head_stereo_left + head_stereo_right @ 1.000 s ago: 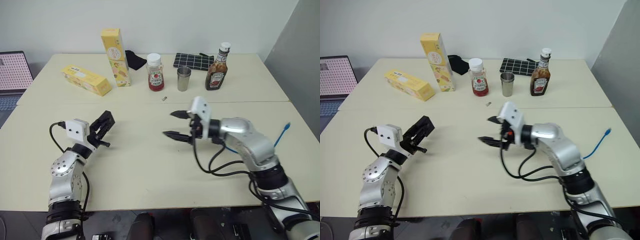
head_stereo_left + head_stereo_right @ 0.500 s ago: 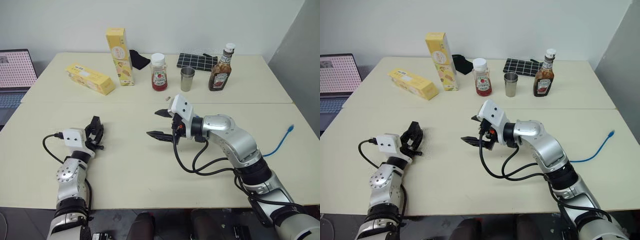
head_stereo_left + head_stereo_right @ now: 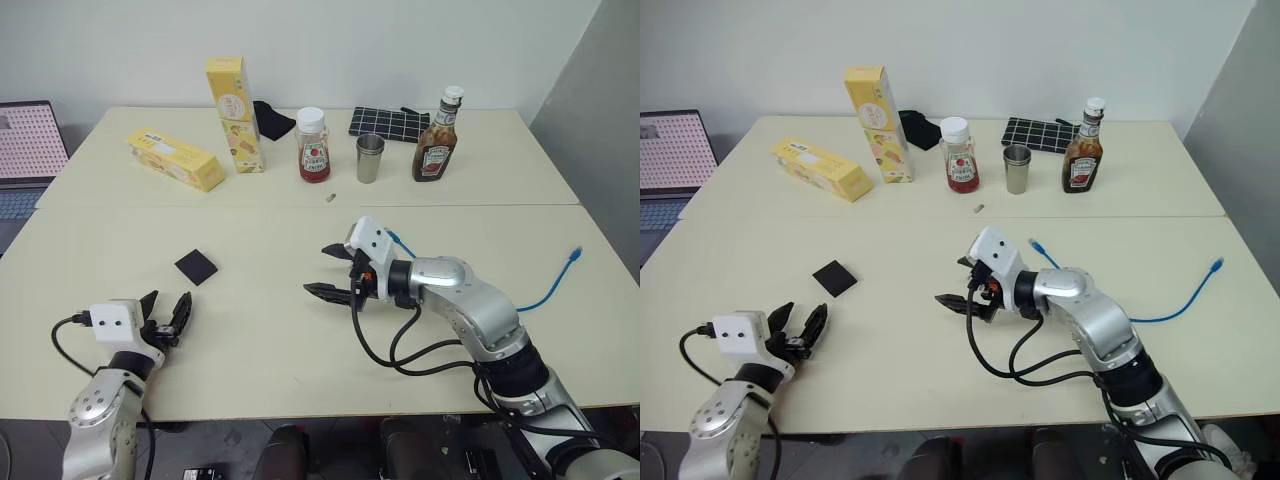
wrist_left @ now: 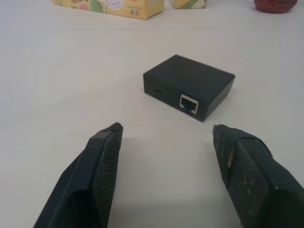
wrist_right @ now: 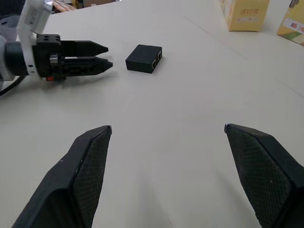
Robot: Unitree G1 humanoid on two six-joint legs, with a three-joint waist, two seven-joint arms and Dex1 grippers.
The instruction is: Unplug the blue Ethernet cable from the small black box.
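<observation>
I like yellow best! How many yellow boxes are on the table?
2. One yellow box stands upright at the back of the table, next to the black cloth. The other yellow box lies flat to its left. None seems hidden.

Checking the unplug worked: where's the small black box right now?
In the left eye view the small black box lies flat on the near table's left half, just ahead of the open left gripper. No cable is in its port facing the left wrist view.
</observation>
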